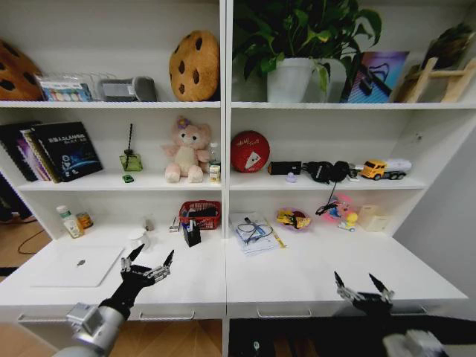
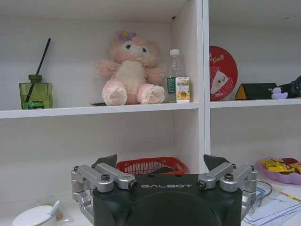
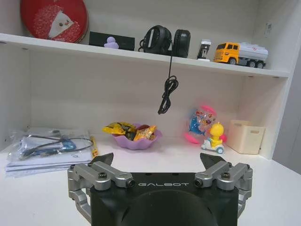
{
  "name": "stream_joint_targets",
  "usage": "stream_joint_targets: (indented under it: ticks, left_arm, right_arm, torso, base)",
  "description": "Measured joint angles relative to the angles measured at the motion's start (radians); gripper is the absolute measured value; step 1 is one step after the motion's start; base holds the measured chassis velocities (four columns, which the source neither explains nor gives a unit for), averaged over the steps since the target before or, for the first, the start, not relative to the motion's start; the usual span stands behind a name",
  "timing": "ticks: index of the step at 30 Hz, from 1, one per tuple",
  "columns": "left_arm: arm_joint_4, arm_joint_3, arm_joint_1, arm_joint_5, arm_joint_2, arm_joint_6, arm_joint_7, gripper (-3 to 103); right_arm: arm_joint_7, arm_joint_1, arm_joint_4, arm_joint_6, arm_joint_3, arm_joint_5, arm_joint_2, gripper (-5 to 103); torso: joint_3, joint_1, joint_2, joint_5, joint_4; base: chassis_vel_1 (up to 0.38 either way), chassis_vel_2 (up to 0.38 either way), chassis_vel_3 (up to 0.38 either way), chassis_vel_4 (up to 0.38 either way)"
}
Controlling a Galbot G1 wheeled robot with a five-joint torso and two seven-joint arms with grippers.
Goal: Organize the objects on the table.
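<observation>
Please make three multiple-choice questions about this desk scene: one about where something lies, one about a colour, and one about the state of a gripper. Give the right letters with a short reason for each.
1. Where does the small silver-white laptop lie?
A. on the left part of the white desk top
B. on a shelf
C. inside the basket

2. What colour is the mesh basket at the back of the desk?
A. blue
B. red
C. yellow

3. How are the left gripper fingers?
A. shut on a pen
B. shut empty
C. spread open

Answers: 1 A, it lies flat, closed, beside the left gripper. 2 B, its mesh is red. 3 C, the fingers stand apart, holding nothing.
</observation>
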Motion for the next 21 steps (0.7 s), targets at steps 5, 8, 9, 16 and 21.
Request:
stream_joint_targets:
  ticks: [5,8,9,16,21]
  left_arm:
    - [0.0,0.0,0.0,0.0,0.0,0.0,0.0,100]
    - [0.0,0.0,0.0,0.0,0.0,0.0,0.0,100]
    - [0.0,0.0,0.0,0.0,0.0,0.0,0.0,100]
    - [0.0,0.0,0.0,0.0,0.0,0.0,0.0,100]
    - [0.0,0.0,0.0,0.0,0.0,0.0,0.0,100]
  right_arm:
    - [0.001,-0.002,-0.003,0.017,-0.011,-0.036,0.01,100]
    - [0.002,0.003,-0.008,0.017,-0.014,-0.038,0.01,100]
    - [0.002,0.004,-0.01,0.017,-0.015,-0.038,0.009,100]
    - [0.002,0.012,-0.016,0.017,-0.018,-0.035,0.006,100]
    - [0.003,0.015,-0.019,0.016,-0.019,-0.034,0.005,100]
  torso:
    - [0.0,0.0,0.0,0.0005,0.0005]
    - [0.0,0.0,0.0,0.0005,0.0003]
    - [0.0,0.0,0.0,0.0005,0.0002]
    - [0.0,0.0,0.0,0.0005,0.0]
    - [0.0,0.0,0.0,0.0006,0.0001]
  base:
    - [0.0,0.0,0.0,0.0]
    - [0.0,0.0,0.0,0.0]
    - [0.0,0.0,0.0,0.0]
    - [0.0,0.0,0.0,0.0]
    - [0.0,0.0,0.0,0.0]
